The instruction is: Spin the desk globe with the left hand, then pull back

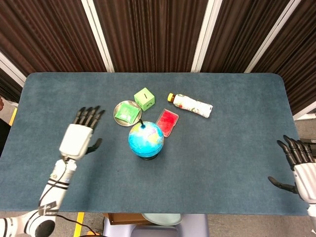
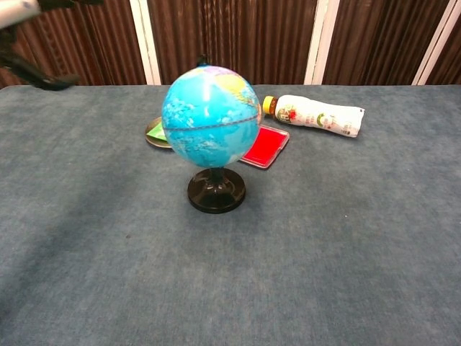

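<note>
Head view — left hand [image 1: 80, 136] flat, fingers spread.

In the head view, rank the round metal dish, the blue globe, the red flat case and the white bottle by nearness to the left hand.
1. Round metal dish, right of the left hand.
2. Blue globe, table centre.
3. Red flat case, behind the globe.
4. White bottle, farthest right.

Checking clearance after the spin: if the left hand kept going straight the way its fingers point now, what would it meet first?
The left hand points toward the table's far edge, left of the round dish and the globe. Only bare table lies ahead, then the curtain; height above the table is unclear.
</note>
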Controlling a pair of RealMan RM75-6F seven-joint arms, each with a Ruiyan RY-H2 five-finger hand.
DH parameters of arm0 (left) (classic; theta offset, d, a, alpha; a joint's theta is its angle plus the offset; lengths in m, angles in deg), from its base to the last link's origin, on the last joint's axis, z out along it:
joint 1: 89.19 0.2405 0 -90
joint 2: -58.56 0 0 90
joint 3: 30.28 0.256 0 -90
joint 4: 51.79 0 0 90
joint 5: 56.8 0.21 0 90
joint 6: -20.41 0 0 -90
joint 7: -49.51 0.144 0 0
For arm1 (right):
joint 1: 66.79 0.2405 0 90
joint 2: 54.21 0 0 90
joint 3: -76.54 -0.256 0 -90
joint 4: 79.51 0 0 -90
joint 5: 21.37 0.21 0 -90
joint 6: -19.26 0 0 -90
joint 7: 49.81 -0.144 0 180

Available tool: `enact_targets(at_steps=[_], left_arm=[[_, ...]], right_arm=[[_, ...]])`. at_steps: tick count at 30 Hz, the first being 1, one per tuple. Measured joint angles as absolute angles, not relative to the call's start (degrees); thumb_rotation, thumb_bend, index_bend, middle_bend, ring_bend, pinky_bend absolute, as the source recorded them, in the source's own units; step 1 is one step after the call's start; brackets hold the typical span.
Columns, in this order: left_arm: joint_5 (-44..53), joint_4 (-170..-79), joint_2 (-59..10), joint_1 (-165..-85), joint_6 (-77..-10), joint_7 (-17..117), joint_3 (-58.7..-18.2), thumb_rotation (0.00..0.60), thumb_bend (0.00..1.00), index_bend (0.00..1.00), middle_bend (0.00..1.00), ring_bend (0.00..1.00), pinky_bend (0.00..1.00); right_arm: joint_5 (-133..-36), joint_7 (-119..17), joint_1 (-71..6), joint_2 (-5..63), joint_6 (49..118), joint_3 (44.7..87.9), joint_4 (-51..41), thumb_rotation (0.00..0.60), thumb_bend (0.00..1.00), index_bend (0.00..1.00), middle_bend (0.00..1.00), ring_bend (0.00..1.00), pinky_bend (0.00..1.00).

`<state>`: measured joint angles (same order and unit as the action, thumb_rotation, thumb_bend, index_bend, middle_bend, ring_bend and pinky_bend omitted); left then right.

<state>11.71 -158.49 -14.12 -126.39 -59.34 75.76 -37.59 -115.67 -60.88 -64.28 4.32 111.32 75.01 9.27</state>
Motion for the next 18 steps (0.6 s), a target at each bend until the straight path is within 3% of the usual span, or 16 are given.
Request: enact_targets(at_steps=[9,18], left_arm=[[18.7,-149.1,-9.2,-113.2,-66.7,53.4,-32.1,0.6,0.35,0.09,0.02,0.0,0.01],[25.0,-145.2,-8.0,-102.3,-73.3,50.9,-25.9,0.6,0.35,0.1,0.02,0.0,0.01]], right_arm=[[-114.3,-62.9,-66.3,5.7,114.3,74.7,6.3,0.6,0.11,0.0,0.0,0.0,0.0],[-116.2,-64.7,-66.6,8.6,114.2,75.9,4.3,0.6,0.11,0.0,0.0,0.0,0.0]])
